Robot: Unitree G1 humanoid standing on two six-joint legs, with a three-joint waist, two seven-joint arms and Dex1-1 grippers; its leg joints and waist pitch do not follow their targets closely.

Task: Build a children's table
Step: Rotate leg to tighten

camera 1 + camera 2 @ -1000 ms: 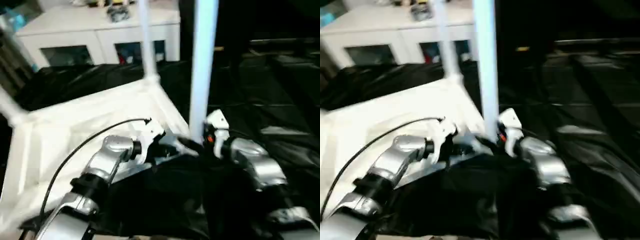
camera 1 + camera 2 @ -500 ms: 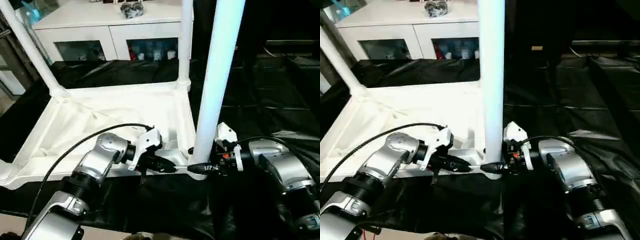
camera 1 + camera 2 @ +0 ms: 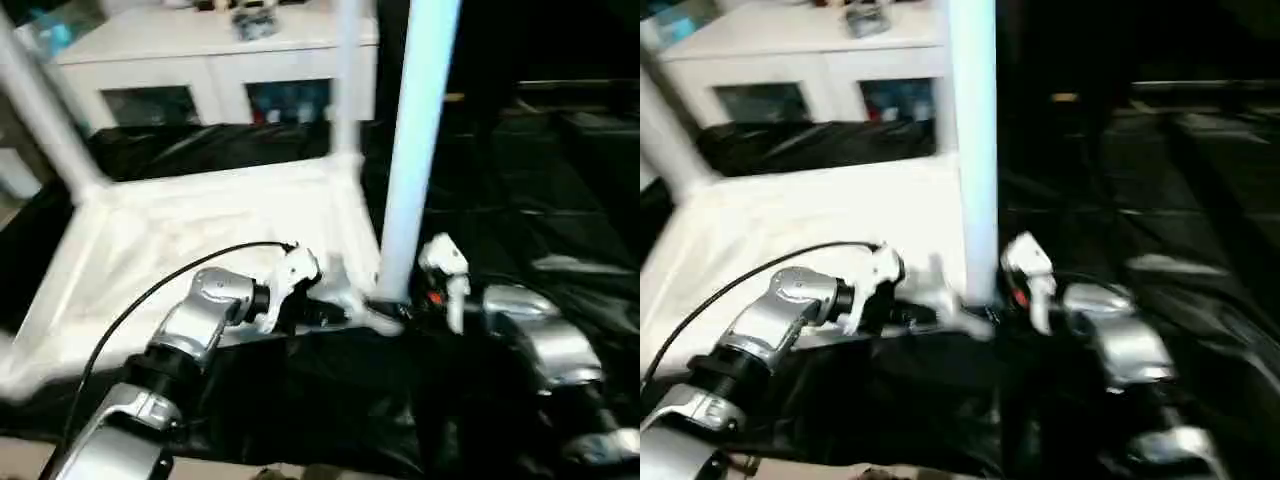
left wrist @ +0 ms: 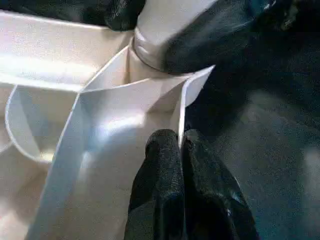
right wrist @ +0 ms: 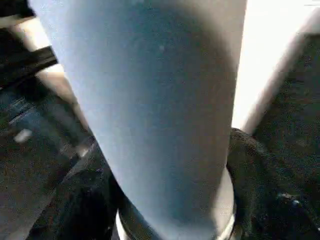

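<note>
At tabletop (image 4: pixel 100 135) rim, left fingers (image 4: pixel 165 165) pinched, right fingers around leg (image 5: pixel 160 115)

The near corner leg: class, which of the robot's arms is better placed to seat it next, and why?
Probably the right. The right gripper already straddles the near corner leg at its base, by the socket. The left gripper is shut, pinching the tabletop rim, likely steadying it.

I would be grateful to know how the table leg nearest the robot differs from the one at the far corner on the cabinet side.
The nearest leg looks thicker and bluish; the far leg looks thinner and white. The right gripper has its black fingers around the nearest leg's base, whereas nothing touches the far leg. The left gripper, shut, pinches the tabletop rim beside the nearest leg. Both legs stand upright in corner sockets.
</note>
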